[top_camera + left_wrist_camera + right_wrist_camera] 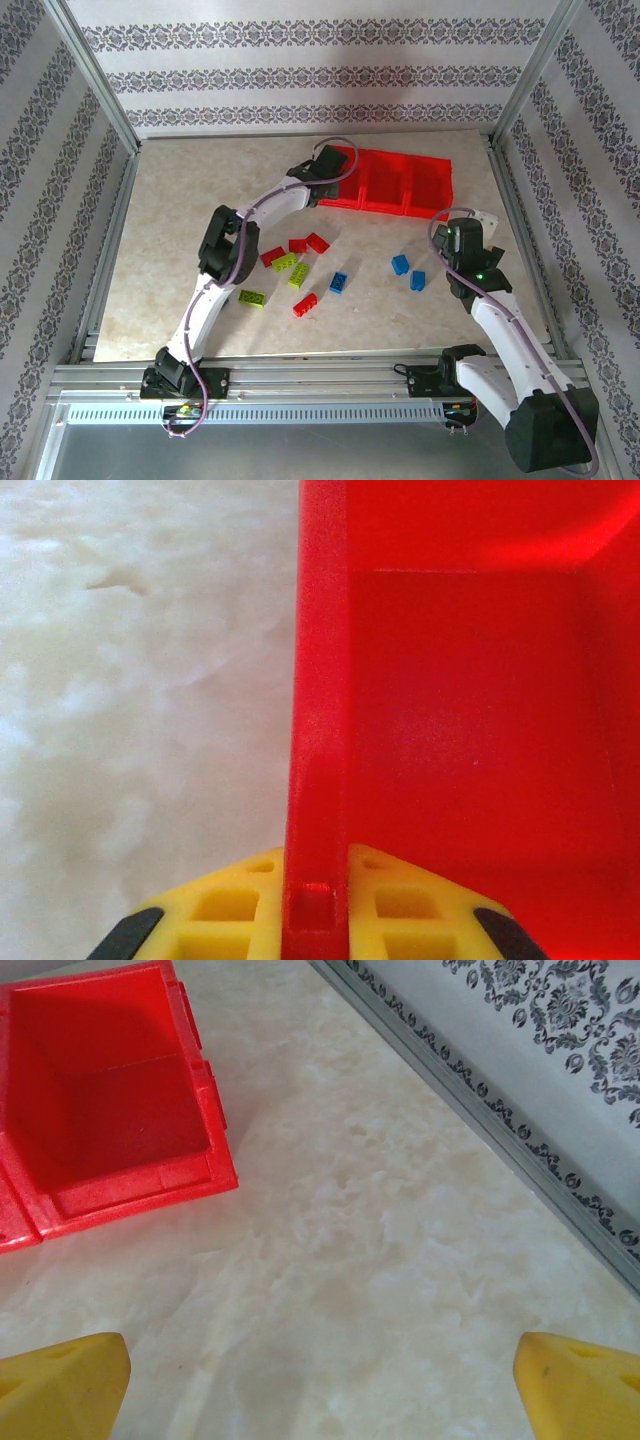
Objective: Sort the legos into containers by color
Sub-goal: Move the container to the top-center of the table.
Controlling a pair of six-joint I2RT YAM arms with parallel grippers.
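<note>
The containers (398, 204), three red open-top bins joined in a row, stand at the back centre of the table. My left gripper (331, 166) is at their left end. In the left wrist view my left gripper (316, 912) is shut on the left bin's side wall (318, 710), one yellow finger (225, 910) outside and the other inside. Red legos (305, 304), lime green legos (298, 274) and blue legos (400, 264) lie scattered on the table in front of the bins. My right gripper (470, 220) hangs open and empty near the right bin (215, 1155), its fingers (70, 1380) wide over bare table.
The marble-look tabletop (180, 250) is fenced by aluminium rails (110, 230) and patterned walls. In the right wrist view a rail (480, 1110) runs along the table's right edge. The left bin's floor (470, 710) holds nothing.
</note>
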